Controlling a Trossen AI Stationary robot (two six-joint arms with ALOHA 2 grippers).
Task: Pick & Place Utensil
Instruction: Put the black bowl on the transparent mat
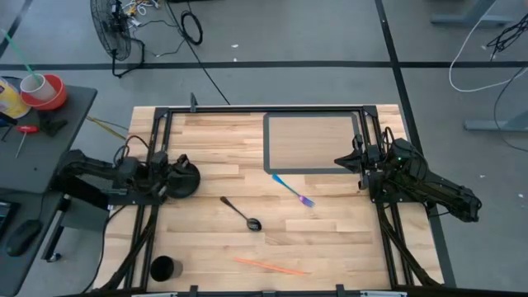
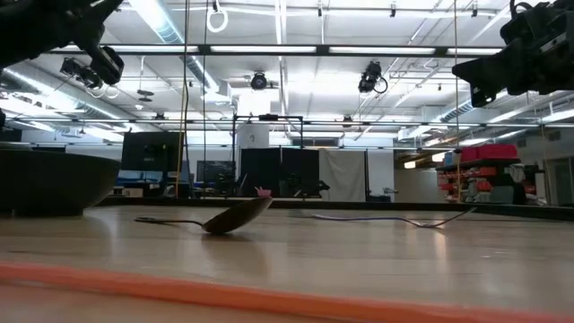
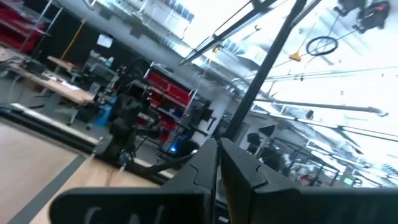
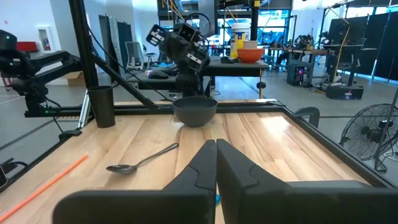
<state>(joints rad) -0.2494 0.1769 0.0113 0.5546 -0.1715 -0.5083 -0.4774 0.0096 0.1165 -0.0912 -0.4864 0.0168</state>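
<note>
A dark metal spoon [image 1: 241, 213] lies flat on the wooden table near its middle, bowl end toward the near edge; the low view shows the spoon [image 2: 224, 218] too. A blue and purple utensil [image 1: 294, 190] lies to its right. A black bowl [image 1: 185, 178] stands at the table's left. My left gripper [image 3: 217, 163] is shut and hangs above that bowl, pointing slightly upward. My right gripper [image 4: 216, 163] is shut and hovers at the table's right side [image 1: 353, 162], facing left across the table toward the spoon [image 4: 140, 160]. Neither gripper touches anything.
A grey-framed mat [image 1: 312, 142] lies at the far right of the table. An orange straw [image 1: 269, 266] lies near the near edge, and a black cup [image 1: 163, 268] stands at the near left corner. Bare wood shows around the spoon.
</note>
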